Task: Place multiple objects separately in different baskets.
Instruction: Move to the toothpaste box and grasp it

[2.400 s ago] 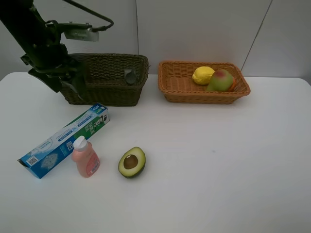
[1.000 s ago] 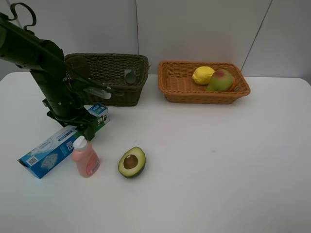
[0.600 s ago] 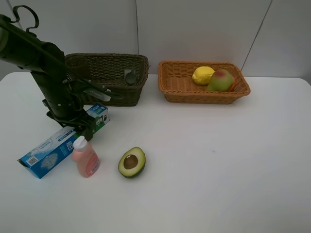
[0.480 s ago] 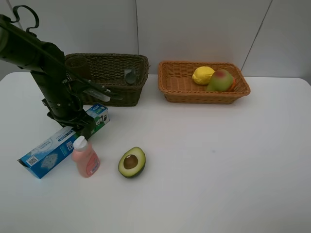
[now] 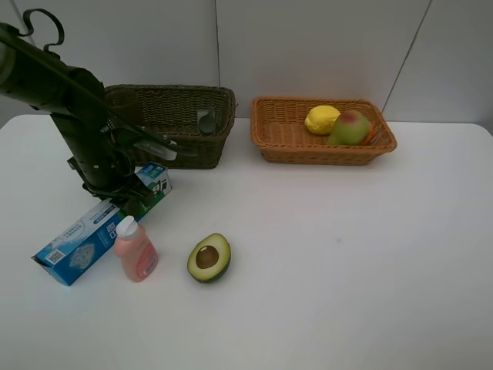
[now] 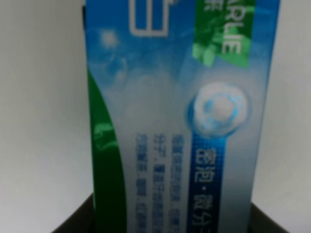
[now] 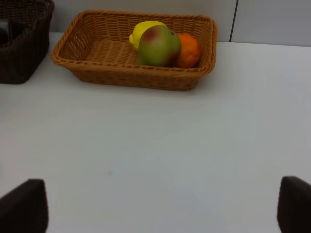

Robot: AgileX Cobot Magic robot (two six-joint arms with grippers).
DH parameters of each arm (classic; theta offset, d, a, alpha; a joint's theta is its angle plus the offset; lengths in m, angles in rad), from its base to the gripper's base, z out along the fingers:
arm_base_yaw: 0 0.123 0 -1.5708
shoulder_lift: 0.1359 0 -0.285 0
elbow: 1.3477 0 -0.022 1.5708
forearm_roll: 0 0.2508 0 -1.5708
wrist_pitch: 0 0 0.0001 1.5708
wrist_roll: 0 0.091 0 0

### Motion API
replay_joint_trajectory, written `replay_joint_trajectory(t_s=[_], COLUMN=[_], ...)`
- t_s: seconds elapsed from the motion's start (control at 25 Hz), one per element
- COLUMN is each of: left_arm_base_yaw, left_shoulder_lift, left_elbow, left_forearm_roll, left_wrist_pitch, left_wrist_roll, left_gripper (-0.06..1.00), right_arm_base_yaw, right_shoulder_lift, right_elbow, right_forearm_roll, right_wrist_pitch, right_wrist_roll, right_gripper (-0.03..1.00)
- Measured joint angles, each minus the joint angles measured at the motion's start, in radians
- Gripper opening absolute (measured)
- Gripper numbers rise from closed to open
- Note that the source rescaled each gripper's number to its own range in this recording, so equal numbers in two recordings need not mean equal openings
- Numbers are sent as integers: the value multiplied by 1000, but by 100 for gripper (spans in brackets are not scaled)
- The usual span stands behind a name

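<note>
**A:** Where is the toothpaste box [image 5: 81, 237]?

**B:** It lies flat on the desk [image 5: 347, 254], at the left, aslant in front of the dark basket [image 5: 185, 150]. The left arm is down over the box's green end. In the left wrist view the left fingers [image 6: 73, 224] stand one on each side of the box, right against its edges.

**A:** Are they clenched on it?

**B:** Yes; they have closed on it and the box holds them apart.

**A:** And the right fingers [image 7: 22, 206]?

**B:** Released, spread wide above bare desk.

**A:** What about the other things?

**B:** The pink pump bottle [image 5: 136, 253] stands upright just beside the box, touching it or nearly so. The halved avocado [image 5: 209, 257] lies cut face up, near the bottle. The lemon [image 5: 321, 119], the green-red pear [image 5: 350, 128] and the orange [image 7: 187, 49] sit together at one end of the light basket [image 5: 308, 150], which stands beside the dark one
</note>
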Motion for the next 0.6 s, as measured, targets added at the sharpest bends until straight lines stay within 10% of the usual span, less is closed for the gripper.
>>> replay_joint_trajectory(t_s=[0.6], left_arm_base_yaw=[0], left_shoulder_lift=[0], left_elbow=[-12], left_forearm_roll=[0], left_wrist_pitch=[35], left_wrist_roll=[-10], left_gripper=[55], right_arm_base_yaw=[0], right_shoulder_lift=[0], right_elbow=[0], right_forearm_roll=[0], right_wrist_pitch=[0], right_wrist_roll=[0], right_gripper=[100])
